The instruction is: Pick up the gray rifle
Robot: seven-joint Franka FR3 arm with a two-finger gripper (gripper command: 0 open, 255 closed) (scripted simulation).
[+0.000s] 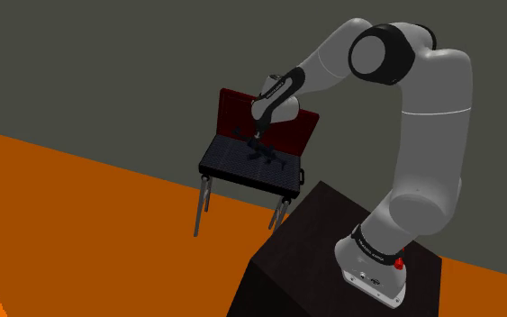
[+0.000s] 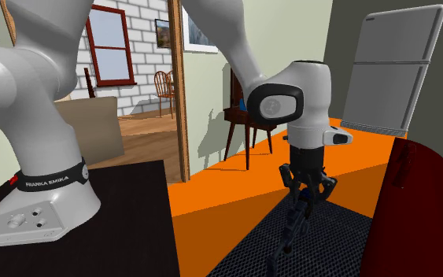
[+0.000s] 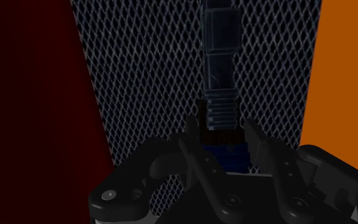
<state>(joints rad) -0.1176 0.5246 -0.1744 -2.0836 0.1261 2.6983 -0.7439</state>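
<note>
The dark gray rifle [image 3: 220, 76] lies flat on the chair's mesh seat [image 3: 139, 76], one end between the black gripper's [image 3: 222, 130] fingers, which straddle it closely from above, though whether they actually clamp it cannot be told.

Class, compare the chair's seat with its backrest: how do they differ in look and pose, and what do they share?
The seat is dark mesh; the backrest is plain dark red. The seat lies level; the backrest stands upright along its far edge. The seat bears the rifle; the backrest does not. Both are dark, rectangular panels.
</note>
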